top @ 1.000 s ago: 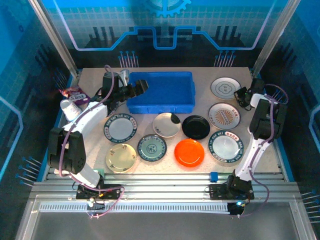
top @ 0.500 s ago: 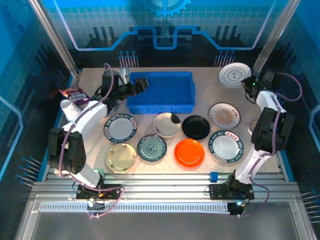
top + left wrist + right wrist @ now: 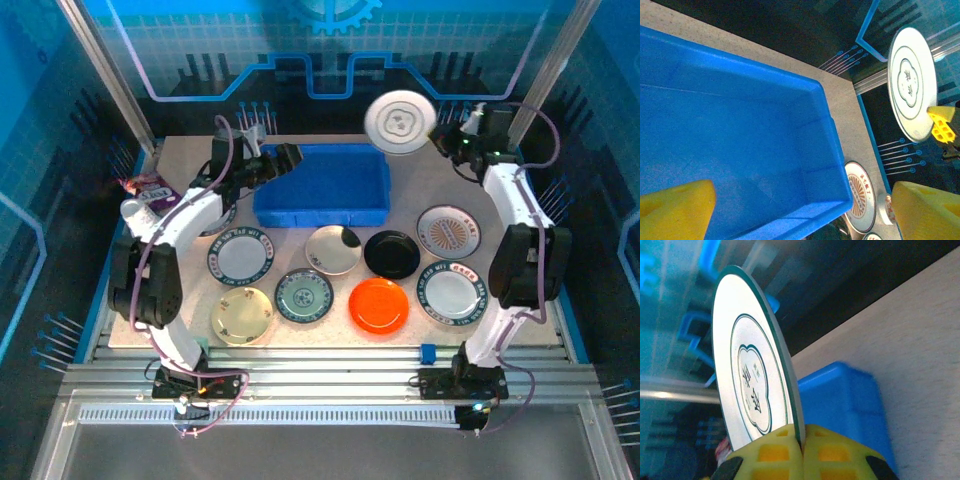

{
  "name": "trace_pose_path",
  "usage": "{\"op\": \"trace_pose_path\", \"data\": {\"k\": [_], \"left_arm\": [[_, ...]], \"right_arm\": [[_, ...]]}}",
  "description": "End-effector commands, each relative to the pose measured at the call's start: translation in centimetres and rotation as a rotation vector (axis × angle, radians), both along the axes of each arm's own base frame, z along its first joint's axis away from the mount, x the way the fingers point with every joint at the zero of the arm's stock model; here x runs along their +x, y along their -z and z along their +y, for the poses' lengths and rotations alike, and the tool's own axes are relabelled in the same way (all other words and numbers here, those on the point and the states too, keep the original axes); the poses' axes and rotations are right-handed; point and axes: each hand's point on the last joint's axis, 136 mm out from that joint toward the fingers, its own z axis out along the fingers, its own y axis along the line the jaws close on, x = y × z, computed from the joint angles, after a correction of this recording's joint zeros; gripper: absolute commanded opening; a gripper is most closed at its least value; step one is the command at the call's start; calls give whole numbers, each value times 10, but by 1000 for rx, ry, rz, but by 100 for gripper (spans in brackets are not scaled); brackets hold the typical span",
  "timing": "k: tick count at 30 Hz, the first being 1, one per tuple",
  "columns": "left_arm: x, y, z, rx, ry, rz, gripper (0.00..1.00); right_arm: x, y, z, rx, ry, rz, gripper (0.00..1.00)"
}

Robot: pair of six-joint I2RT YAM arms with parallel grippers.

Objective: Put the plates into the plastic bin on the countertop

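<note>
My right gripper (image 3: 441, 139) is shut on the rim of a white plate with a thin dark line pattern (image 3: 398, 117), held on edge in the air above the back right corner of the blue plastic bin (image 3: 325, 185). In the right wrist view the plate (image 3: 752, 385) is pinched between the yellow pads at my right gripper (image 3: 802, 450), with the bin (image 3: 840, 405) behind it. My left gripper (image 3: 285, 160) hangs open over the bin's left end, and the left wrist view looks into the bin (image 3: 740, 140). Several plates lie on the countertop (image 3: 400, 200) in front of the bin.
In front of the bin lie a dark-rimmed white plate (image 3: 240, 257), a cream one (image 3: 242, 315), a teal one (image 3: 303, 296), a black one (image 3: 391, 254), an orange one (image 3: 378, 305) and a sunburst one (image 3: 448, 230). A white bottle-like object (image 3: 140, 215) sits at the left edge.
My right gripper has lifted the white plate off the back right of the countertop and swung it left and up toward the bin. My left gripper has edged right over the bin.
</note>
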Motion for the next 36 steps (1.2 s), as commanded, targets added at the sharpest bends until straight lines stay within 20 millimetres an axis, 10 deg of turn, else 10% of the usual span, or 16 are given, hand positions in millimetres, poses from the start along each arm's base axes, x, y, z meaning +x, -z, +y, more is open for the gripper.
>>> {"op": "trace_pose_path", "data": {"k": [1, 16, 19, 21, 22, 25, 30, 36], "left_arm": [[13, -9, -15, -42, 48, -19, 90], [34, 23, -45, -139, 118, 50, 81], [36, 29, -48, -151, 126, 73, 56], [39, 32, -49, -163, 129, 95, 6], [41, 34, -50, -164, 127, 108, 0], [43, 38, -50, -161, 118, 128, 0], [45, 45, -46, -107, 92, 148, 0], [42, 59, -50, -3, 83, 174, 0]], "right_arm": [[-4, 9, 49, 40, -157, 26, 0], [-24, 23, 154, 107, -410, 52, 0], [-27, 24, 164, 121, -439, 57, 0], [-28, 26, 166, 114, -444, 65, 0], [-28, 27, 166, 108, -442, 68, 0], [-29, 34, 161, 81, -419, 90, 3], [-35, 46, 123, -24, -301, 128, 59], [-50, 46, 49, -58, -120, 124, 64]]}}
